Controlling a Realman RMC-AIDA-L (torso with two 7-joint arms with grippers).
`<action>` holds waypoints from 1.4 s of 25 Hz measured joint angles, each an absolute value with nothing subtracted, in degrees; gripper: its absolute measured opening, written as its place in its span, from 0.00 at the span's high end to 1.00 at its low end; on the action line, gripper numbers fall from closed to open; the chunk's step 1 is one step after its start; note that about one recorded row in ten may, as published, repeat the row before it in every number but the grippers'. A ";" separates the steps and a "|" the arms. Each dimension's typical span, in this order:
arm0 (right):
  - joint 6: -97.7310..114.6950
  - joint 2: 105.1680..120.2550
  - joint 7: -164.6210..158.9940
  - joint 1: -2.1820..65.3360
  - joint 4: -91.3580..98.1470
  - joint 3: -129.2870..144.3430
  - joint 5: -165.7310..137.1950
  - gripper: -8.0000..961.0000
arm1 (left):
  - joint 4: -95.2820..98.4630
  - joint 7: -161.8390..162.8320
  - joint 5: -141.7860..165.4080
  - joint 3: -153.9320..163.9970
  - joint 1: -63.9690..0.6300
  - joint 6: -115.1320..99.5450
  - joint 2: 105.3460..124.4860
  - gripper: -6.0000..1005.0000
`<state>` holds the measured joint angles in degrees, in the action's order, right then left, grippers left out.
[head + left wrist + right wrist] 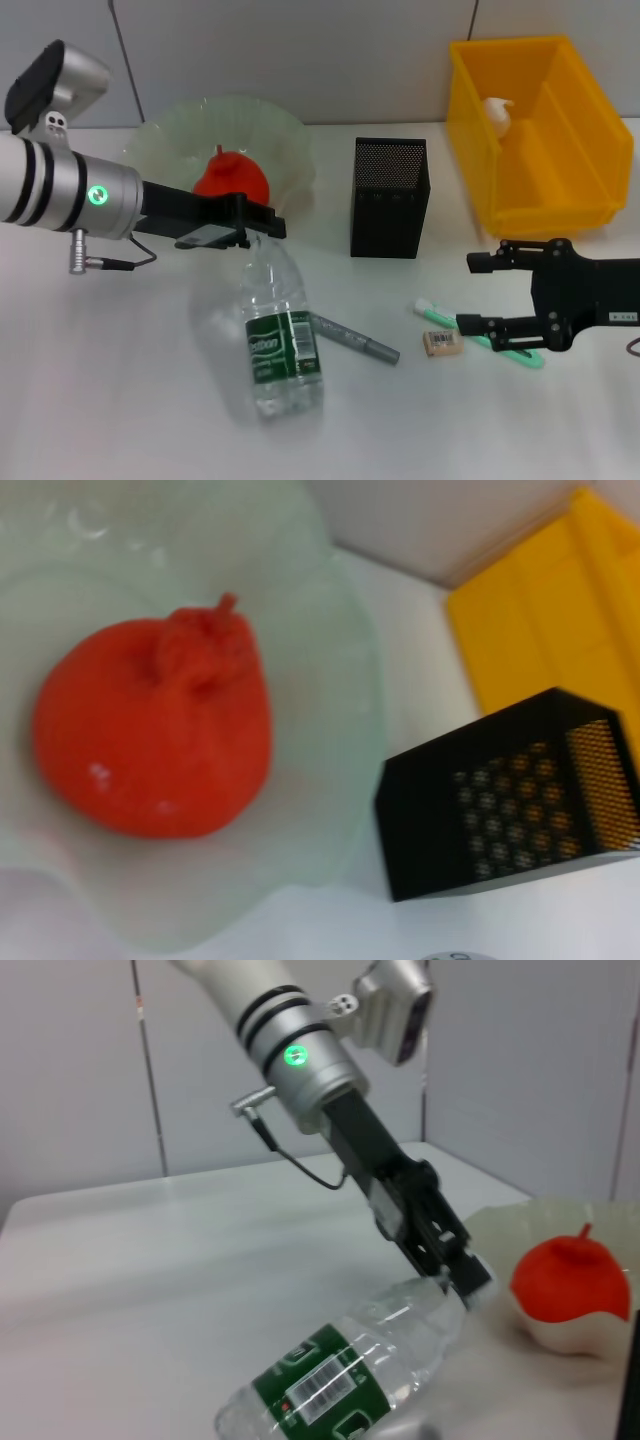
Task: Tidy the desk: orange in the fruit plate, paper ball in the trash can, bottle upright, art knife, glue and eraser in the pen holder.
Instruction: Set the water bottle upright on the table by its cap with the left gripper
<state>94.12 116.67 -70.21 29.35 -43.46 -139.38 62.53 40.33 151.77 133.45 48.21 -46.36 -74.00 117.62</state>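
Black fingers of my left gripper (262, 228) clamp the bottle (283, 335) at its cap end. Behind it, the orange (232, 176) sits in the fruit plate (290, 140). My right gripper (470, 293) hangs open beside the eraser (442, 342).

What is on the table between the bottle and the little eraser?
A grey pen-like stick lies between the bottle and the eraser, seen in the head view.

The bottle (283, 330) is clear, glossy plastic with a printed green label, and the fruit plate (165, 135) is translucent pale-green glass. The pen holder (390, 198) is matt black metal mesh, the trash can (575, 120) smooth yellow plastic.
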 joint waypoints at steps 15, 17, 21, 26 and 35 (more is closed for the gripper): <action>93.04 118.40 -70.40 29.06 -40.86 -143.53 62.58 0.20 | 42.05 133.10 120.46 47.90 -40.59 -79.43 115.38 0.55; 92.96 118.45 -70.40 28.99 -40.25 -144.07 62.58 0.20 | 42.74 127.18 117.69 47.90 -39.13 -81.31 114.85 0.55; 92.40 118.47 -70.39 28.91 -38.69 -145.43 62.58 0.20 | 43.40 124.54 117.21 47.89 -38.60 -82.12 114.71 0.55; 91.01 118.47 -70.13 28.91 -37.27 -145.54 62.58 0.20 | 46.02 115.79 114.17 47.90 -37.30 -85.63 115.04 0.55; 91.25 118.47 -70.12 28.82 -36.74 -145.54 62.58 0.20 | 50.12 107.02 109.89 47.90 -34.50 -88.55 115.14 0.55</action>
<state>91.25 118.47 -70.12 28.82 -36.74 -145.54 62.58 50.12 107.02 109.89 47.90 -34.49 -88.55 115.14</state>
